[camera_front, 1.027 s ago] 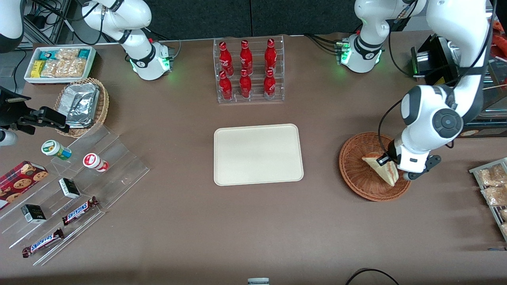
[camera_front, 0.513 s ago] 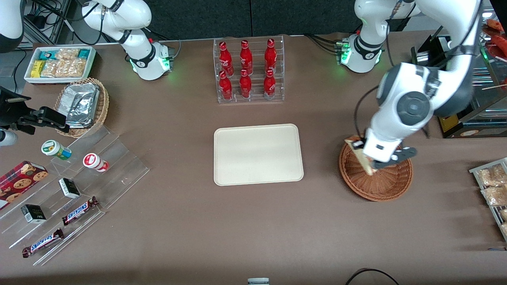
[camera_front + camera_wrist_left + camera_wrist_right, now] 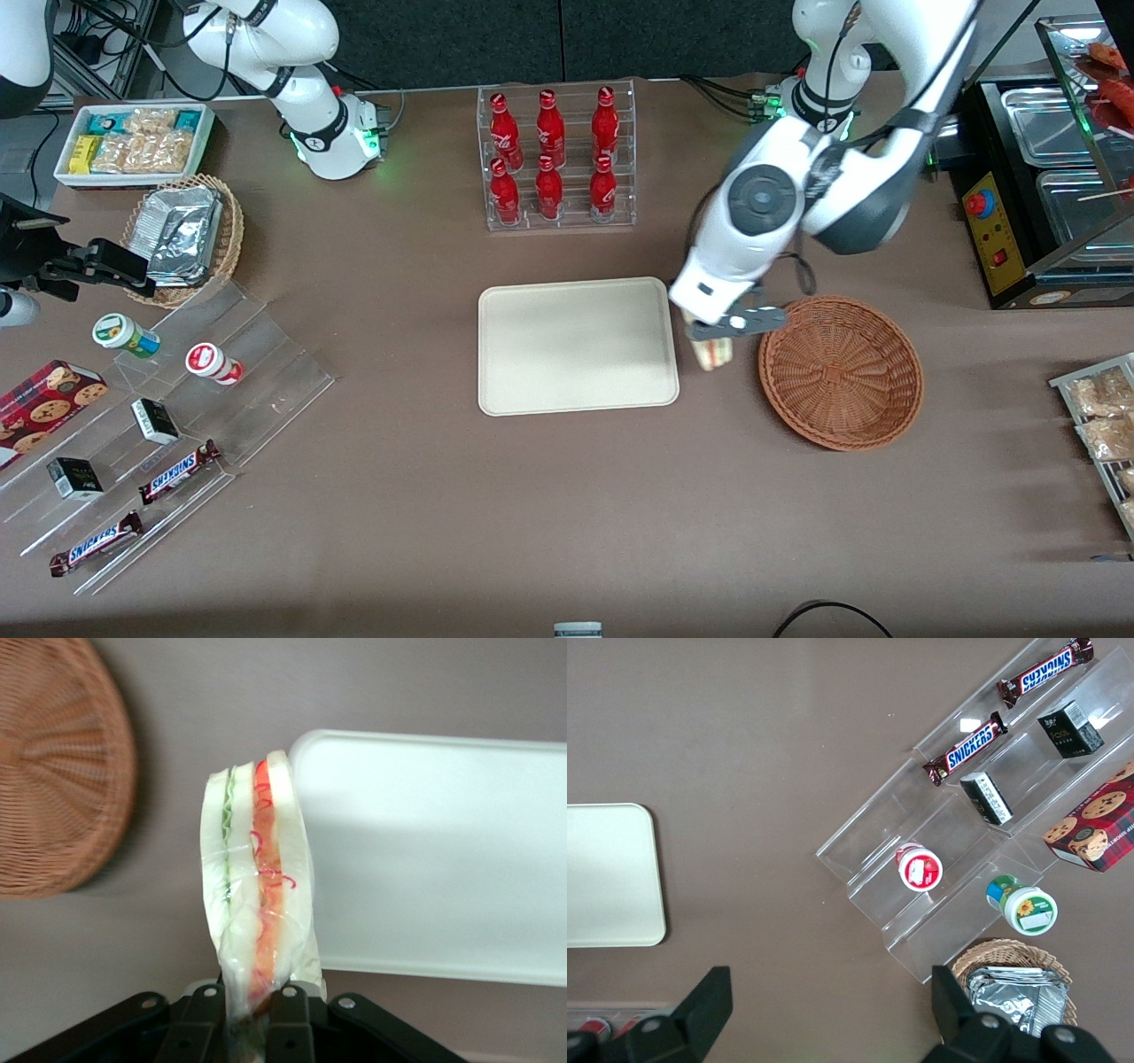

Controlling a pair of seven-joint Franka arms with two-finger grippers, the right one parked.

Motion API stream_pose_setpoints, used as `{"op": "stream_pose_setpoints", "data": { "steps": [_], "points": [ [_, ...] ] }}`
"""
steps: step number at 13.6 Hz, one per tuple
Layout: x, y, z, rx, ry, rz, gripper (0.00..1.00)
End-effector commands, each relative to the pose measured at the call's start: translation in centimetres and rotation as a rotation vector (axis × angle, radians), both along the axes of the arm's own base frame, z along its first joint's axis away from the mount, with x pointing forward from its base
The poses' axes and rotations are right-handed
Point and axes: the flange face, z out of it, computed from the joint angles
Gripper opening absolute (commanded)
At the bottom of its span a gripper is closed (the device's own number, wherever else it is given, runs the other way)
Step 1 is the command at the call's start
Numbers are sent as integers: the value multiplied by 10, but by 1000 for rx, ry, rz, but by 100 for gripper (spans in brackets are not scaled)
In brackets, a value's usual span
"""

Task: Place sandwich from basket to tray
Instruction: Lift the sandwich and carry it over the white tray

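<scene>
Carrying the sandwich [image 3: 259,877] clamped in its fingers, the end effector [image 3: 714,341] has left the now-empty basket [image 3: 840,372] and hangs between it and the tray [image 3: 576,346]; placement likely next.

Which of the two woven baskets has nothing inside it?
The reddish-brown round wicker basket, beside the gripper holding the triangular white-bread sandwich. The lighter tan wicker basket holds silver foil packets.
</scene>
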Motion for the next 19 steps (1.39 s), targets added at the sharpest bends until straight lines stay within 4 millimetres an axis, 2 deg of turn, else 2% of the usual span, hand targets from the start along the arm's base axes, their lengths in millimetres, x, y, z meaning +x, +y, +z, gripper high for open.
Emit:
{"op": "stream_pose_setpoints", "data": {
  "steps": [1, 3, 7, 9, 10, 12, 15, 19],
  "points": [
    [-7, -46, -32, -18, -25, -38, 0],
    [-26, -83, -58, -33, -25, -114, 0],
    [-20, -97, -95, -17, -39, -130, 0],
    [-38, -128, -104, -10, -71, -172, 0],
    [-36, -134, -108, -20, -67, -168, 0],
    [-30, -138, -112, -30, -62, -148, 0],
    [-41, -153, -118, -41, -94, -169, 0],
    [-40, -156, -134, -42, -119, -189, 0]
  ]
}}
